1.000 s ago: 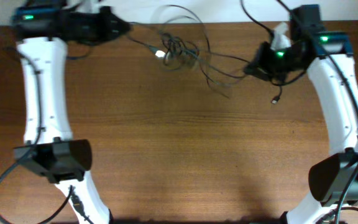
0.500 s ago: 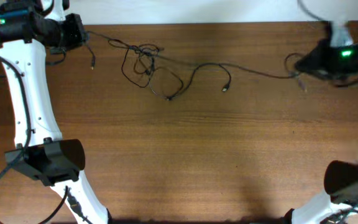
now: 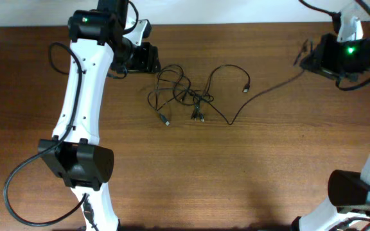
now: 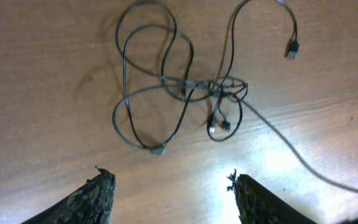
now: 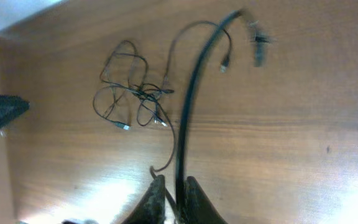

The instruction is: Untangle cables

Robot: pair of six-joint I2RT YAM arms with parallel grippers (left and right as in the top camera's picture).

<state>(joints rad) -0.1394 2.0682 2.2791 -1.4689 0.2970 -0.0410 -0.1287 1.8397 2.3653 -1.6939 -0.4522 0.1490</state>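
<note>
Ana: How stands the left end effector [image 4: 169, 180]?

Ben: Wide open, with nothing in it (its two fingers [image 4: 95, 199] show at the lower edge of the wrist view, well apart). It hangs over the bench [image 3: 191, 173], just beside the cables [image 3: 184, 96], on their left side.

Ana: And the right end effector [image 5: 174, 182]?

Ben: Nearly closed, and it pinches one of the cables. This one comes out between the fingers, blurred in the wrist view, and runs across the bench to the tangle.

Ana: Where are the cables, then?

Ben: On the bench, in the far half, much nearer to the left end effector than to the right one. Several loops cross at a small knot in the middle. One plug [image 4: 292, 48] lies free at the right of the loops, another at the lower left.
</note>
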